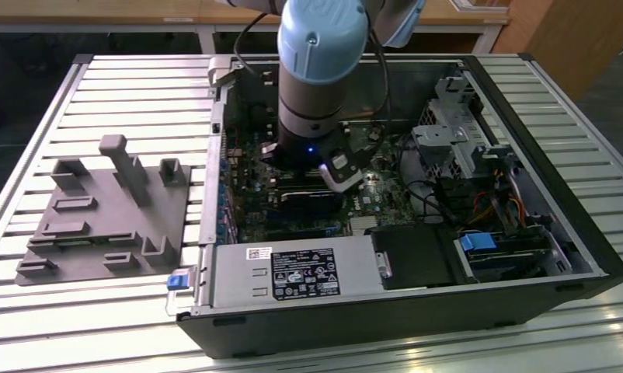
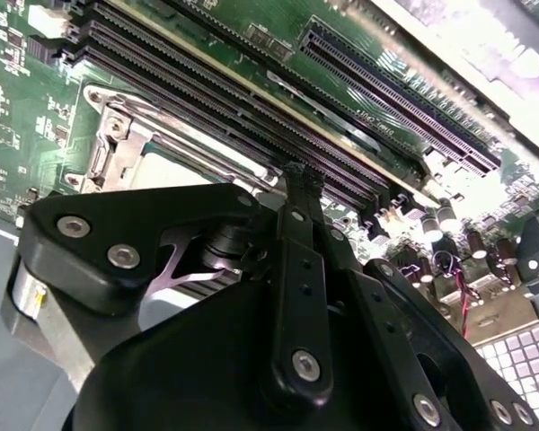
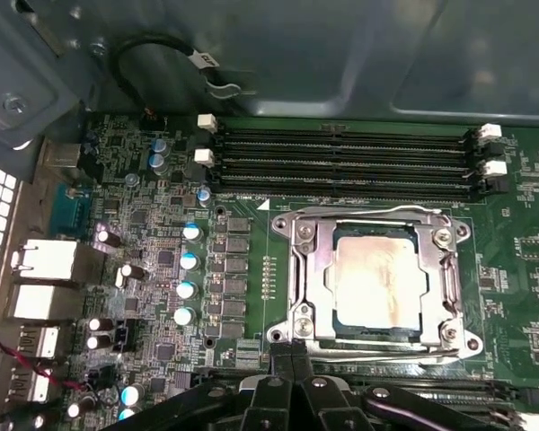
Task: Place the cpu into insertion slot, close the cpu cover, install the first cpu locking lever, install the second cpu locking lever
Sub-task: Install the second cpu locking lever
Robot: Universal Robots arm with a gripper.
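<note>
First wrist view: cpu point(image 3: 377, 280) sits in insertion slot point(image 3: 316, 285), cpu cover point(image 3: 443, 260) closed.

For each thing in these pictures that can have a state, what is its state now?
cpu: seated in the insertion slot, top face showing.
insertion slot: filled by the cpu.
cpu cover: closed down, framing the cpu.
locking levers: lying flat along the socket edges, as far as can be seen.
gripper: jaws closed together, holding nothing, tips at the socket's edge.
memory slots: one holding a module, the others vacant.
computer case: side open, lying flat.
</note>
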